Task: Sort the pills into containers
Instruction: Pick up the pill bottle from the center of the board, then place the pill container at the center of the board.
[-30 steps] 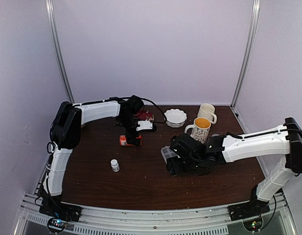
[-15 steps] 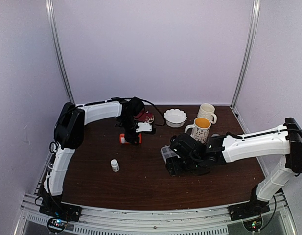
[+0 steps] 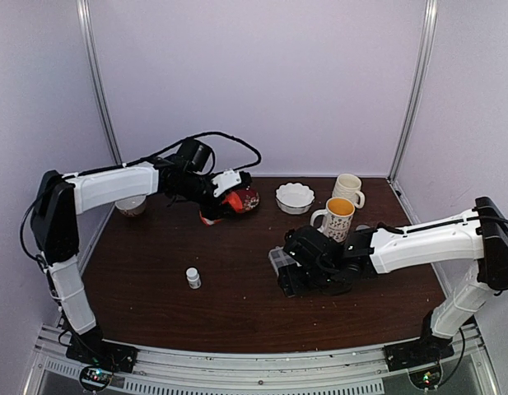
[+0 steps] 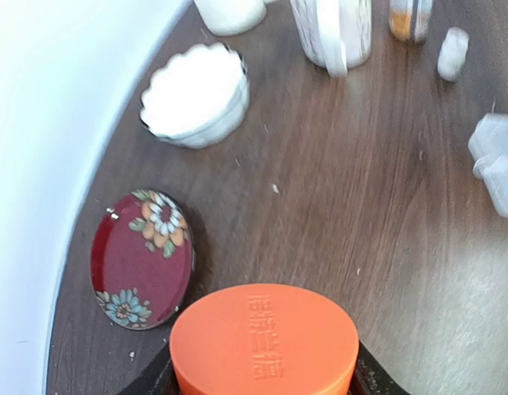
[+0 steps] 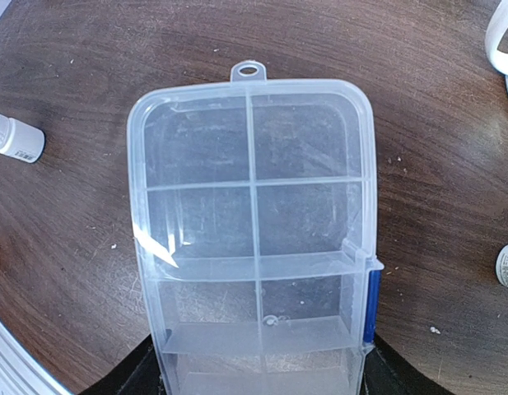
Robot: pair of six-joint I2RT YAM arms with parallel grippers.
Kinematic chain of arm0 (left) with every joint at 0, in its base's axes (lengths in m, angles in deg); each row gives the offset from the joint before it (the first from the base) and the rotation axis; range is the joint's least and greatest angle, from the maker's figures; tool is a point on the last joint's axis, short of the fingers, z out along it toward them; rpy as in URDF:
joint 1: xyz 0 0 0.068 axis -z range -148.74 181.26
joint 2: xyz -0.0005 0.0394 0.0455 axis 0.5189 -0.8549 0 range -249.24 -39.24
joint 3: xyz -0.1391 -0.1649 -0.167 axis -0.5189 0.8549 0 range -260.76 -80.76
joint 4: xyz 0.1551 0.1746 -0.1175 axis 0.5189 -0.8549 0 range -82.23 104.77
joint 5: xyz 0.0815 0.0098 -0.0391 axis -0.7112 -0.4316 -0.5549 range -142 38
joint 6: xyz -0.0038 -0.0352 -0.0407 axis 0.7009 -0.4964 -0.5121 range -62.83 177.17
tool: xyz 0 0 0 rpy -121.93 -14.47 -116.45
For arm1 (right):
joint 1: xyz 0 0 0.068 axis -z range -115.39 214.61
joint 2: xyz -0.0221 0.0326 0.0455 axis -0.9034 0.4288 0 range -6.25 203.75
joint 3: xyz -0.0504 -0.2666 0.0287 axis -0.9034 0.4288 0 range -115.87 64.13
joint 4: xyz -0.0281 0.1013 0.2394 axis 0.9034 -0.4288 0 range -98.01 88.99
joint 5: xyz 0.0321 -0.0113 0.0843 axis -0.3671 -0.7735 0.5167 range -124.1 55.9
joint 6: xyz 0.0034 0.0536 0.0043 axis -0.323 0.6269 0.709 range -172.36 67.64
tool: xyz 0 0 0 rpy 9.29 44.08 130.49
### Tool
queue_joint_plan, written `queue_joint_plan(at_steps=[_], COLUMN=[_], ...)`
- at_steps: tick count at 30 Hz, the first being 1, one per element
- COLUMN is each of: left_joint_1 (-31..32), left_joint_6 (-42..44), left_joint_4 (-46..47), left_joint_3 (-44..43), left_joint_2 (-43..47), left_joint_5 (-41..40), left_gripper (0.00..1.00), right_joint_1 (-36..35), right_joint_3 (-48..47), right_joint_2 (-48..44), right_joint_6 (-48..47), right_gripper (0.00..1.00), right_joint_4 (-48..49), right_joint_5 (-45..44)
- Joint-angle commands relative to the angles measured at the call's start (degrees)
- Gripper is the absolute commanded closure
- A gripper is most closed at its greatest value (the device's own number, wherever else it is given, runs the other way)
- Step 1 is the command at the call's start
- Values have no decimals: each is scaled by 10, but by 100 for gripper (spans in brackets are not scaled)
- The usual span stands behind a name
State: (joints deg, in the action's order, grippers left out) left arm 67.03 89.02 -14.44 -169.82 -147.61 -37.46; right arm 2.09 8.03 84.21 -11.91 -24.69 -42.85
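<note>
Progress: early; no sorting shows yet.

The flat, clear plastic rectangular pill organizer point(image 5: 252, 206) is right of centre on the dark brown wooden bench point(image 3: 155, 313), just in front of the cream mug with the yellow inside point(image 3: 338, 216). The right fingers point(image 5: 398, 374) are clamped on its near end; whether it rests on the wood or hangs just above, cannot tell. Every cell the right wrist view shows looks bare, save one faint mark on a divider, too small to read; lid open or closed, cannot tell.

The left fingers point(image 4: 373, 378) are closed on either side of the round orange bottle point(image 4: 264, 337), cap on, at the back left of the bench; it is beside the dark red flowered dish point(image 4: 142, 259) and well apart from the pill organizer.

The tiny white tablets: none seen for certain; a few pale specks lie on the wood, too small to call. My guess is that the tablets are inside the bottles.

One small white bottle point(image 3: 193, 278) stands alone near the front left, cap on, no fingers near it; a second small white bottle point(image 5: 507, 265) sits just right of the pill organizer.

Done, by my reckoning: both arms have their items in hand; nothing more. Left: nearly all of it; bring bottle and pill organizer together, get a cap off, get tablets out, place them cell by cell.
</note>
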Motion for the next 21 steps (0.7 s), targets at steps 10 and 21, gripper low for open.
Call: queue_joint_plan(at_steps=[10, 21], left_joint_1=[-36, -57], left_joint_6=[-284, -356], left_joint_4=[689, 943], left_joint_3=[376, 512], left_joint_2=[171, 161], left_joint_5=[91, 86], left_gripper=[56, 56], right_joint_1=[1, 0], right_joint_3=[-15, -45], right_joint_2=[16, 83], right_joint_6=[7, 9], right_gripper=[33, 31], right_joint_4=[9, -31], right_joint_5=[7, 6])
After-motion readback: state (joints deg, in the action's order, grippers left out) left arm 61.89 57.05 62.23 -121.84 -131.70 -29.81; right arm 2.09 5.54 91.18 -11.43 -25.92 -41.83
